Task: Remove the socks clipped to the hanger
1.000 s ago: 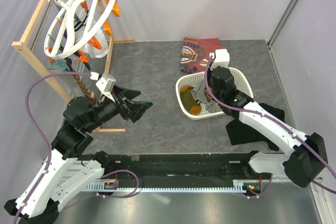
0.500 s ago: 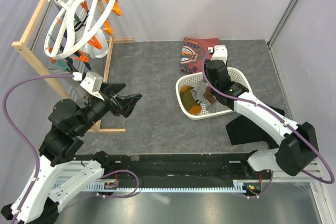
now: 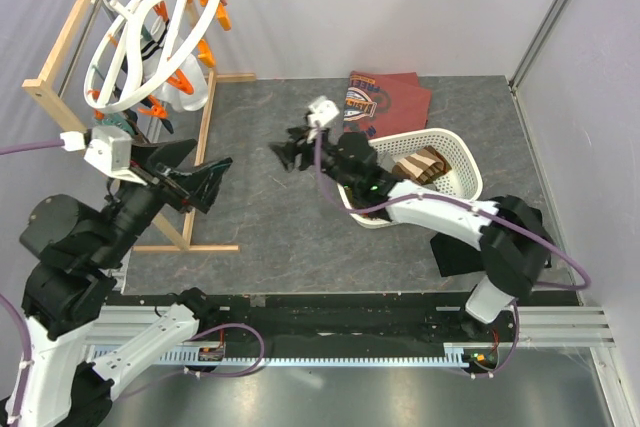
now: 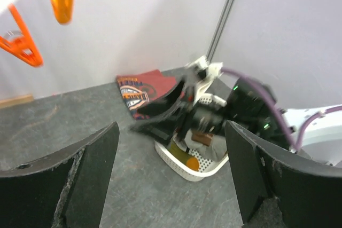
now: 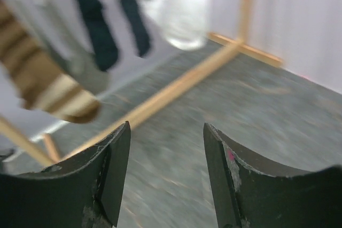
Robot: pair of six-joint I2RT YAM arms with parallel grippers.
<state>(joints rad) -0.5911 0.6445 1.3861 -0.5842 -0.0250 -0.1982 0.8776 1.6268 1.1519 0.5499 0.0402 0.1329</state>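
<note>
The white ring hanger (image 3: 150, 32) with orange clips (image 3: 212, 9) hangs on the rack at the far left. Socks still hang under it: a white one (image 3: 186, 93), and in the right wrist view a brown-and-cream striped one (image 5: 53, 89), a dark one (image 5: 101, 36) and a white one (image 5: 184, 9), all blurred. My left gripper (image 3: 205, 179) is open and empty, to the right of the rack below the hanger. My right gripper (image 3: 290, 155) is open and empty over the mat between rack and basket. More socks lie in the basket, one striped brown (image 3: 420, 162), one olive with orange (image 4: 195, 158).
A wooden rack frame (image 3: 60, 97) carries the hanger; its floor rail (image 5: 176, 89) runs ahead of my right gripper. The white mesh basket (image 3: 462, 179) sits centre right, a maroon printed shirt (image 3: 390, 97) behind it and a black cloth (image 3: 465, 247) in front.
My right gripper opened above the basket, left a striped sock in it and swung left toward the rack. My left arm drew back to the left, its gripper staying open.
</note>
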